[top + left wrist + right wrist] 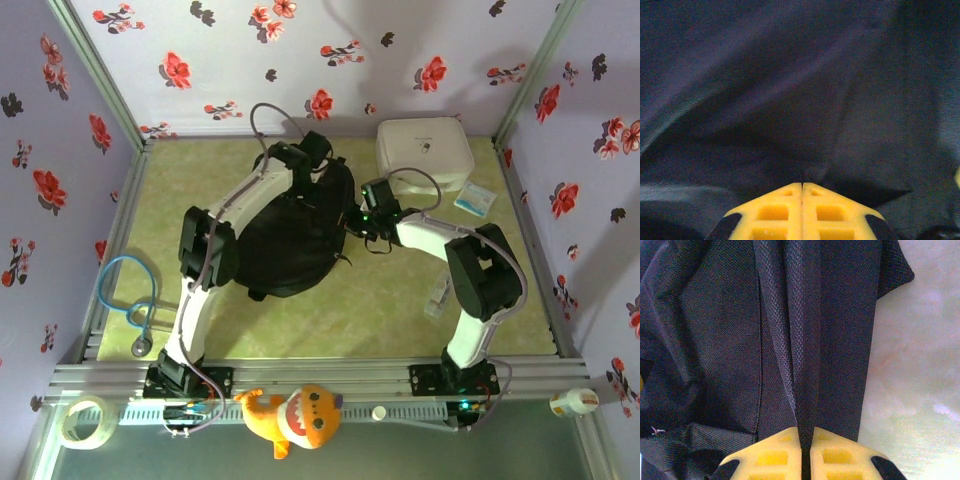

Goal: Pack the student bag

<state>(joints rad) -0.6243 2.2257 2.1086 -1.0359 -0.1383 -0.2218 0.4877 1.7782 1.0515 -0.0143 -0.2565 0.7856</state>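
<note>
Backpack work, mid-table. The student bag, black soft fabric, lies flat near the centre of the green tabletop, a little left of middle, with both arms reaching onto it.

Left gripper: sits at the bag's upper edge in the top view. Yellow fingers are pressed flat together with no gap between them. In its wrist view the tips are buried against dark cloth, and creases in the fabric run in toward the tips, so a pinch of cloth looks caught there.

Right gripper: at the bag's right edge, centre of the top view. The jaws are nearly closed, with a narrow dark slit between them. A folded band of woven black fabric runs straight down into that slit, so it is clamped on the bag's edge. Pale tabletop shows to the right of the fold.

Around it:
- white zip case at upper right, apart from the bag
- small packet just below the case
- blue stethoscope at far left
- orange plush toy and tape roll along the bottom edge
</note>
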